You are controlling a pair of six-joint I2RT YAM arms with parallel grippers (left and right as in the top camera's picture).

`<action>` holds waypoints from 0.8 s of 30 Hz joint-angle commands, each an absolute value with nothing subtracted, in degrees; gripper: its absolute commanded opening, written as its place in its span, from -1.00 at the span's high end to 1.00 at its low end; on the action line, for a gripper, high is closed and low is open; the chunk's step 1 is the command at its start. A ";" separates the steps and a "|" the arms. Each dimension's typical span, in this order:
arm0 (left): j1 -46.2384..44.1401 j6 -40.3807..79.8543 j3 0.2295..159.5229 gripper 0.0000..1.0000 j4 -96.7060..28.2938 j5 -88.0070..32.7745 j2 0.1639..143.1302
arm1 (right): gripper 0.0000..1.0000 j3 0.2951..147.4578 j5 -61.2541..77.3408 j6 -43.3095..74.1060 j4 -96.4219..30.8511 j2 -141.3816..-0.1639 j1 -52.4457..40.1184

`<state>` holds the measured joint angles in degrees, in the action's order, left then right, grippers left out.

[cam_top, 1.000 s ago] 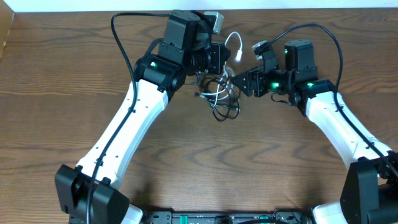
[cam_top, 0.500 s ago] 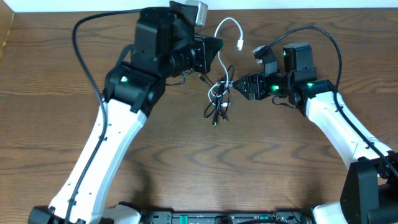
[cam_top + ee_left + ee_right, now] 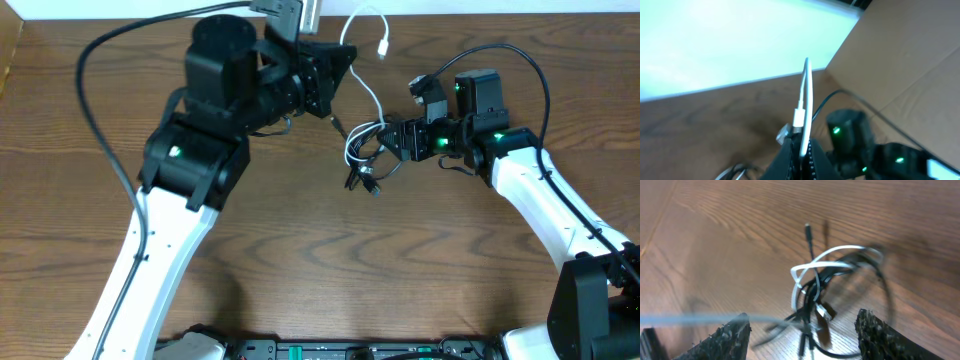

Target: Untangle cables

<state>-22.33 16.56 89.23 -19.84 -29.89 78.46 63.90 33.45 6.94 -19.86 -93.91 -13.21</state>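
The left tool [image 3: 801,150] is pinching the thin, smooth white cable [image 3: 368,95] tight. The cord is running up from a knot of loops over the grainy wooden tabletop [image 3: 400,260]. The right wrist view is showing the right tool [image 3: 802,316] standing wide apart, its pads rough, with the black cable [image 3: 810,300] coiling with the white just ahead. In the left wrist view, a pale wall is showing beyond.

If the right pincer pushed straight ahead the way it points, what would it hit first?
Probably the tangle of black and white cables, lying directly ahead of the open right pincer; beyond it, the table. Motion blur makes the depth uncertain.
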 commanded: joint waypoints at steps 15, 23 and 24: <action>-22.24 16.62 89.27 0.85 -11.14 -22.83 69.60 | -0.36 63.94 24.84 13.74 -21.43 -93.91 -13.61; -22.24 16.71 89.27 0.85 -11.11 -22.87 69.25 | -0.22 63.96 28.88 20.60 -17.54 -94.00 -15.05; -22.24 16.69 89.27 0.85 -11.38 -22.85 69.41 | -0.21 63.94 28.88 21.26 -17.23 -94.04 -15.51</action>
<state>-22.33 16.53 89.23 -11.57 -23.59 69.73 63.90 27.27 17.32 -17.78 -93.91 -14.15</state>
